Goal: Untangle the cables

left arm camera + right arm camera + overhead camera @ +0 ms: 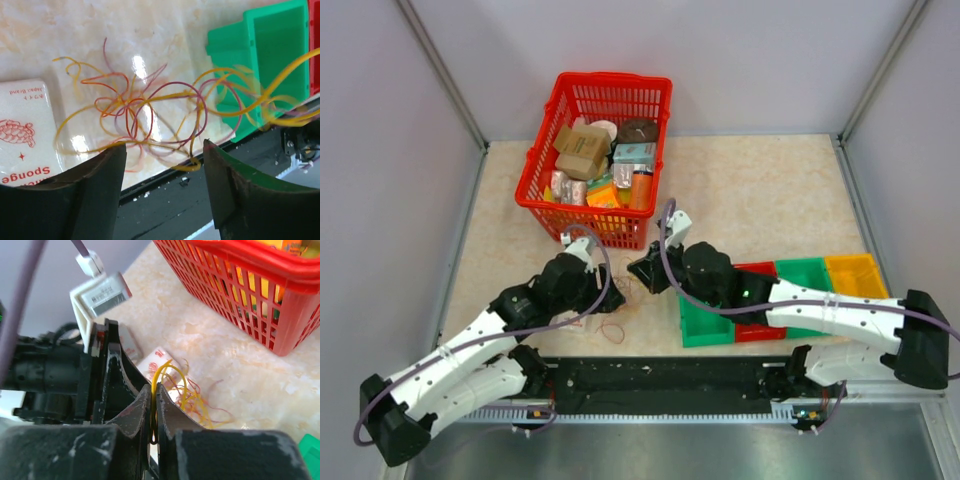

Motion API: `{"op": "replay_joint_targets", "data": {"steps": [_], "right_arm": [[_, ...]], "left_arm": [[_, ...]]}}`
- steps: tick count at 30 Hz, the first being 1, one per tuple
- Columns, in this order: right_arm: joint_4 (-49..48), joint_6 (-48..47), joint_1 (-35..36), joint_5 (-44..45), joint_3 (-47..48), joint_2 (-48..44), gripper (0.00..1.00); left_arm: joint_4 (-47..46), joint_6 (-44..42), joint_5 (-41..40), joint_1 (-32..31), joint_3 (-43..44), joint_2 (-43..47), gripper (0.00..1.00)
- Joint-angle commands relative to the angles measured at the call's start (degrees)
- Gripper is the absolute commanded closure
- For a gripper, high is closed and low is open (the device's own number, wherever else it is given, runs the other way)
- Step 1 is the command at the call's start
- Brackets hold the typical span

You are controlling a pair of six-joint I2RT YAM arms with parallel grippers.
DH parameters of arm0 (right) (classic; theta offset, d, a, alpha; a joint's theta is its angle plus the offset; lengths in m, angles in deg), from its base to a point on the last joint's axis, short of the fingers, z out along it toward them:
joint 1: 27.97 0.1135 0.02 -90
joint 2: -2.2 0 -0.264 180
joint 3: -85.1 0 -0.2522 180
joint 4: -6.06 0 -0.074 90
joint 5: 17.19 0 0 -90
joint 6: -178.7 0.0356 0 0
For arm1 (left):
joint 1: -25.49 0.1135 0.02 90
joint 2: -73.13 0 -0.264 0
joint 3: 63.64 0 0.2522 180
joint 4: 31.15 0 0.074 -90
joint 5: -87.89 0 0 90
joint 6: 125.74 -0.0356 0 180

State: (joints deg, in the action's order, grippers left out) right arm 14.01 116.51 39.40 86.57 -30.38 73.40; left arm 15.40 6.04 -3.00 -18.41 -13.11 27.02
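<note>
The cables (pixel 150 115) are a loose tangle of thin yellow, orange and red wire loops lying on the marble table top in the left wrist view. They also show in the top view (pixel 612 318) and the right wrist view (pixel 197 402). My left gripper (pixel 165 150) is open just above the tangle, and a yellow loop hangs by its right finger (pixel 235 190) without being pinched. My right gripper (pixel 153 390) is shut on one yellow wire loop (pixel 172 375) and holds it up off the table. In the top view the two grippers (pixel 592 298) (pixel 638 270) sit close together.
A white sponge packet (pixel 22 135) lies left of the tangle. A green bin (pixel 265 60) stands to its right, in a row with red, green and yellow bins (pixel 855 272). A red basket (pixel 545 190) full of goods is behind. A black strip (pixel 660 375) runs along the near edge.
</note>
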Motion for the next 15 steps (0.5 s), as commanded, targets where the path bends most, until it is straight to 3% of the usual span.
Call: {"op": "replay_joint_targets", "data": {"steps": [1,4,9,15], "right_arm": [[-0.6,1.3,-0.2,-0.3,0.7,-4.9,1.00],[-2.0,-1.7,-0.8,-7.1,0.4,-4.0,1.00],[-2.2,-1.7,-3.0,-13.0,2.8,-4.4,1.00],[0.9,0.8,-4.4,-21.1,11.4,-2.5,1.00]], "left_arm": [[-6.0,-3.1,4.9,0.2,-2.2,7.7,0.29],[-8.5,-6.5,8.1,0.2,-2.4,14.4,0.11],[-3.5,-11.1,1.4,0.2,3.1,19.3,0.24],[-9.4,-14.4,-3.0,0.2,4.1,14.3,0.19]]}}
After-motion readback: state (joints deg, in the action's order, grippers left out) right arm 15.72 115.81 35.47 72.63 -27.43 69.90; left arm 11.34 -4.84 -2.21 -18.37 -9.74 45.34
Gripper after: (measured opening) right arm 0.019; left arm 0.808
